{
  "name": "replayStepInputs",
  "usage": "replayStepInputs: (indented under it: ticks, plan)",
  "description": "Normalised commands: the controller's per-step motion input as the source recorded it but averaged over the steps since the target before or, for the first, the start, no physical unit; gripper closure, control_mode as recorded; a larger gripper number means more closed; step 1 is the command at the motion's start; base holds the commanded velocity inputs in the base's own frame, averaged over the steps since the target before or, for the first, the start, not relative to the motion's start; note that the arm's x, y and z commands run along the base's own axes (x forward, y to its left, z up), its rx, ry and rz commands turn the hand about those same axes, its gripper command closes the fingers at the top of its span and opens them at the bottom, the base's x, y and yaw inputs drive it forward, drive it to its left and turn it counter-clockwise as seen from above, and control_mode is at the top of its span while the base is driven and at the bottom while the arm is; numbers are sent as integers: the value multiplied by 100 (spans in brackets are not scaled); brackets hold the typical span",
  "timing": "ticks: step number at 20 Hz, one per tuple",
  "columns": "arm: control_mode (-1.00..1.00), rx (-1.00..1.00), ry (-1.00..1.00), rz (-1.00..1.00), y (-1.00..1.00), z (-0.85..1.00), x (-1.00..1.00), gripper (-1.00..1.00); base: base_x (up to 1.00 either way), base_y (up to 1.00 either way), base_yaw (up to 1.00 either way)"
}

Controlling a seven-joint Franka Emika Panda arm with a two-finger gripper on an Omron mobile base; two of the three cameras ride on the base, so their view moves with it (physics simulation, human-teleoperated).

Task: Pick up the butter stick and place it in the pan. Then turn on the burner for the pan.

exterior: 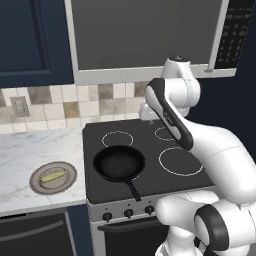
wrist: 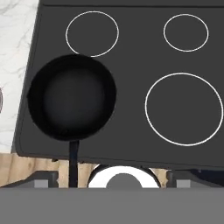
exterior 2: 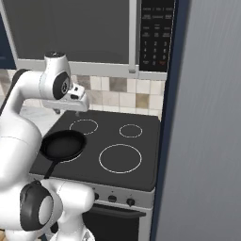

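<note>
The butter stick [exterior: 52, 175], a small pale yellow bar, lies on a round grey-brown plate [exterior: 68, 170] on the marble counter left of the stove. The black pan [exterior: 119, 163] [exterior 2: 63, 144] [wrist: 72, 103] sits empty on the front left burner, its handle pointing toward the stove's front edge. My gripper [exterior 2: 69, 112] [exterior: 148, 117] [wrist: 113, 180] hangs high over the back of the cooktop and points down. It is open with nothing between its fingers, well apart from both the pan and the butter stick.
The black cooktop [exterior: 150, 145] has three more ringed burners. Knobs [exterior: 128, 213] line the stove's front panel. A microwave [exterior: 145, 35] hangs overhead, and a tall grey cabinet wall [exterior 2: 212, 141] stands right of the stove. The marble counter [exterior: 30, 150] stretches left.
</note>
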Motion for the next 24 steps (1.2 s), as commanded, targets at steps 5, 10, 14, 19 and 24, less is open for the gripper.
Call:
replayStepInputs:
  ticks: [5, 10, 14, 19, 24]
  plan:
    - [-100, 0, 4, 11, 90, -15, -10, -100, 0, 0, 0]
    - [-100, 0, 4, 29, 93, -21, -1, -100, 0, 0, 0]
    - [-100, 0, 6, 33, 100, -23, -12, -100, 0, 0, 0]
    - [-100, 0, 9, 34, 89, -22, -14, -100, 0, 0, 0]
    - [-100, 0, 14, 31, 78, -8, -15, -100, 0, 0, 0]
